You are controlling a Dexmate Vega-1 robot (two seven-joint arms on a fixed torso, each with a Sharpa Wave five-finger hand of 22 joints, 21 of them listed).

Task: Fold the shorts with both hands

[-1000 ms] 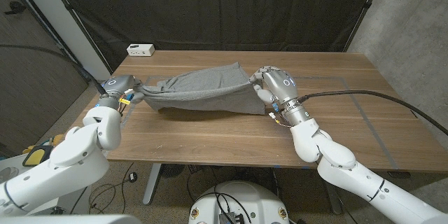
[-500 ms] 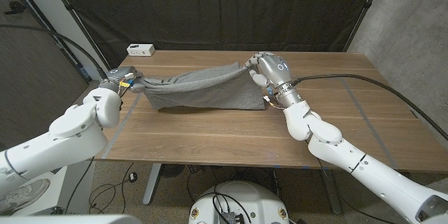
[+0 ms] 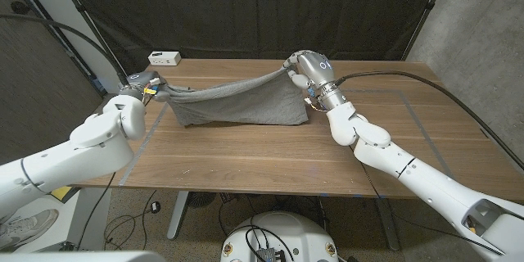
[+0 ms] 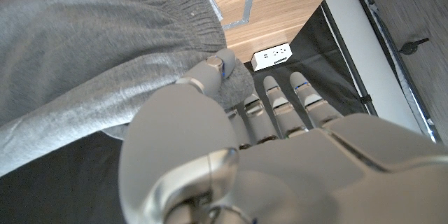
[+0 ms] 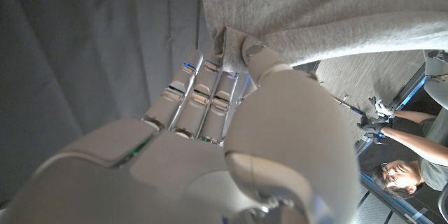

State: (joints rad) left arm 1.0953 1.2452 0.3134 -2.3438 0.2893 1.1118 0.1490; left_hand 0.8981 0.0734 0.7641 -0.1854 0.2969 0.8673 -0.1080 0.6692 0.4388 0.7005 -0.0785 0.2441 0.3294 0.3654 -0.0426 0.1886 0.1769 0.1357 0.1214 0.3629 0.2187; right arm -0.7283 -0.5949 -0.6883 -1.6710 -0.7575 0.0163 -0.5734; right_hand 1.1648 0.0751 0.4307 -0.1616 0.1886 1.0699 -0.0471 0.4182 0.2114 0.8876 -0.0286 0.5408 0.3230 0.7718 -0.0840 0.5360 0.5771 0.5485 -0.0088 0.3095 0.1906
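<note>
Head view: the shorts (image 3: 233,102) now hang stretched btwn both hands, top edge taut in a shallow sag, lower part draped down onto the table (image 3: 270,164). Vs a sec ago the right hand (image 3: 304,70) has gone up and toward the far side of the table, pulling its corner of the shorts higher. The left hand (image 3: 147,88) has shifted a little too, sitting near the table's left far corner, just this side of the white power strip (image 3: 164,58). Cloth hangs more open than before, less bunched. My read: lift-and-stretch phase, fabric being cleared off the wood so it can be swung over itself; fold proper not yet made. Both arms reach further out than earlier, elbows straighter.

Left wrist view: left hand (image 4: 231,122) pinches a gathered bit of the shorts (image 4: 84,49) btwn thumb and fingers, next to the ribbed waistband. Grip looks firm. The power strip (image 4: 271,54) sits beyond the fingertips on the table (image 4: 280,7).

Right wrist view: right hand (image 5: 231,91) holds a corner of the shorts (image 5: 336,7), thumb pressed on the cloth against the fingers. A person (image 5: 406,147) is in the background, off to the side of the shorts.

Risk as I judge it: small pinches, more tension could slip a corner.
</note>
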